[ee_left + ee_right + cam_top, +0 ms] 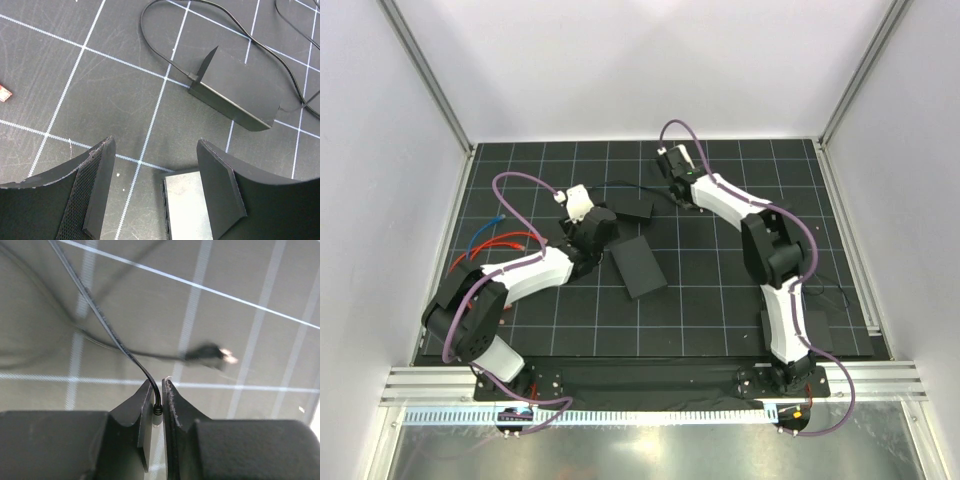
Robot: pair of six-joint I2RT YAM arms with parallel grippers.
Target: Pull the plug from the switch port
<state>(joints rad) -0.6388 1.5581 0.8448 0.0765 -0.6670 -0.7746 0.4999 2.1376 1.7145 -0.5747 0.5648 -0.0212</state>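
Switch (pixel 638 265) lies flat and skewed on the black gridded mat (pixel 720 300), approx. mid-table, between the two arms. Left wrist view shows its socket row along the edge nearest the gap of the left gripper (pixel 155 147). That gripper hangs just above it w/ fingers wide apart, closed on nothing; its right finger overlaps part of the switch in that view. Power brick (pixel 235 95) sits just beyond, apart from the switch, w/ a thin cord looping off one end. Right gripper (pixel 159 385) is at the far side of the mat, well apart from the switch. Its fingertips are pinched nearly together on the end of a thin black cord (pixel 102 320), which runs up and away from the tips. Whether a plug sits inside the pinch: cannot tell. Red cables (pixel 495 240) lie near the mat's left edge.
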